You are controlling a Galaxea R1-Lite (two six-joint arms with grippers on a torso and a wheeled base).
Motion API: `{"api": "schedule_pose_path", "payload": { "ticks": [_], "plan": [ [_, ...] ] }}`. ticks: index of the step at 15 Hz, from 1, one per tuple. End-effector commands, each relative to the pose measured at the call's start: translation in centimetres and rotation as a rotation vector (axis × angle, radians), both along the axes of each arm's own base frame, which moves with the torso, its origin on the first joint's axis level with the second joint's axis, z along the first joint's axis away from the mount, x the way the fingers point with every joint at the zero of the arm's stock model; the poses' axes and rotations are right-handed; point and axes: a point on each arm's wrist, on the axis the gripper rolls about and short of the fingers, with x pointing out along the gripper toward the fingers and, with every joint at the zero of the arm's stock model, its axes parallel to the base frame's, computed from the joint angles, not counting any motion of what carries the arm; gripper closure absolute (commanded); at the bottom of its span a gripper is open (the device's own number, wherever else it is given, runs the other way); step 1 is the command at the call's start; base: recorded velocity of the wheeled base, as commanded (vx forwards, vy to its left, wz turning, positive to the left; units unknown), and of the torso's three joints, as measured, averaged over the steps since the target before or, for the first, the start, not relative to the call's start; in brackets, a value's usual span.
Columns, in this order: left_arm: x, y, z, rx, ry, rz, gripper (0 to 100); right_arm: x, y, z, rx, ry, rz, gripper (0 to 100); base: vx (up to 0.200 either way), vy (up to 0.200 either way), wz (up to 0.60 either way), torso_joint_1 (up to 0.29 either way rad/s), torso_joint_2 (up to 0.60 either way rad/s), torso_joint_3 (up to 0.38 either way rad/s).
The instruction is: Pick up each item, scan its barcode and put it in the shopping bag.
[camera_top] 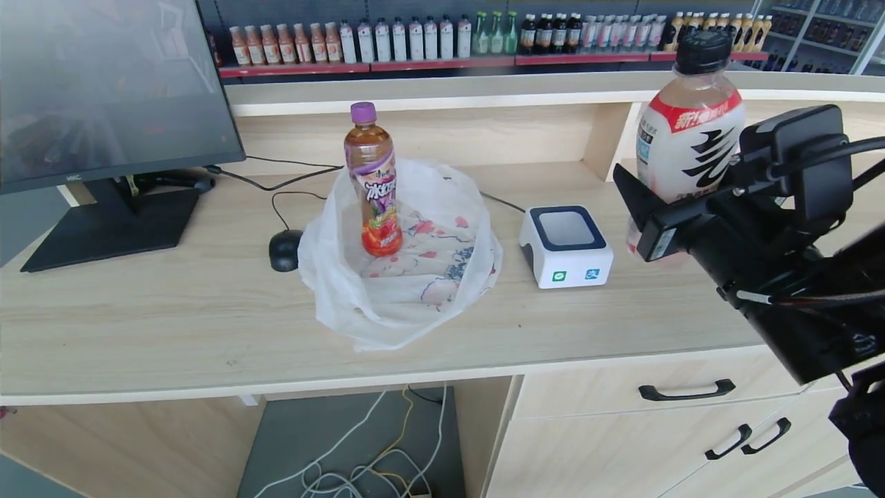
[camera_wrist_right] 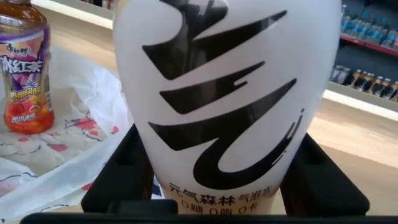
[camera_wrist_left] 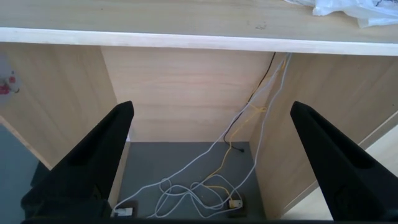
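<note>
My right gripper (camera_top: 653, 228) is shut on a white drink bottle (camera_top: 686, 131) with a black cap and black brush marks, held upright above the counter to the right of the white barcode scanner (camera_top: 565, 247). The same white bottle (camera_wrist_right: 224, 106) stands close between the black fingers (camera_wrist_right: 112, 180). A brown tea bottle (camera_top: 373, 181) with a purple cap stands upright inside the open white shopping bag (camera_top: 401, 256) at the counter's middle; the tea bottle (camera_wrist_right: 23, 74) and bag (camera_wrist_right: 68, 143) also lie beyond the held bottle. My left gripper (camera_wrist_left: 211, 162) hangs open below the counter edge.
A monitor (camera_top: 110, 90) on its stand fills the counter's back left, and a black mouse (camera_top: 284, 250) lies just left of the bag. Drawers with black handles (camera_top: 686, 392) sit under the counter at right. Loose cables (camera_wrist_left: 205, 186) lie on the floor in the knee space.
</note>
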Motion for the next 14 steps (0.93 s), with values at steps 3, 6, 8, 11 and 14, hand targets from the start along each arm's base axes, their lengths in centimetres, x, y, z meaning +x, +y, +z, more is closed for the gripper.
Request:
{"api": "schedule_pose_path", "payload": {
  "ticks": [3, 6, 8, 11, 14],
  "plan": [
    [0.0, 0.0, 0.0, 0.0, 0.0, -0.001, 0, 1.5, 1.1, 1.1, -0.1, -0.085, 0.006, 100, 0.0, 0.0, 0.0, 0.0, 0.0, 0.0],
    [0.0, 0.0, 0.0, 0.0, 0.0, -0.001, 0, 2.1, 1.6, 1.3, -0.188, -0.129, 0.005, 100, 0.0, 0.0, 0.0, 0.0, 0.0, 0.0],
    [0.0, 0.0, 0.0, 0.0, 0.0, -0.001, 0, 2.6, 1.7, 0.6, -0.308, -0.17, 0.06, 100, 0.0, 0.0, 0.0, 0.0, 0.0, 0.0],
    [0.0, 0.0, 0.0, 0.0, 0.0, -0.001, 0, 3.8, 0.5, 0.3, -0.459, -0.239, 0.059, 100, 0.0, 0.0, 0.0, 0.0, 0.0, 0.0],
    [0.0, 0.0, 0.0, 0.0, 0.002, -0.001, 0, 5.4, 0.7, 0.7, -0.549, -0.328, 0.087, 100, 0.0, 0.0, 0.0, 0.0, 0.0, 0.0]
  ]
}}
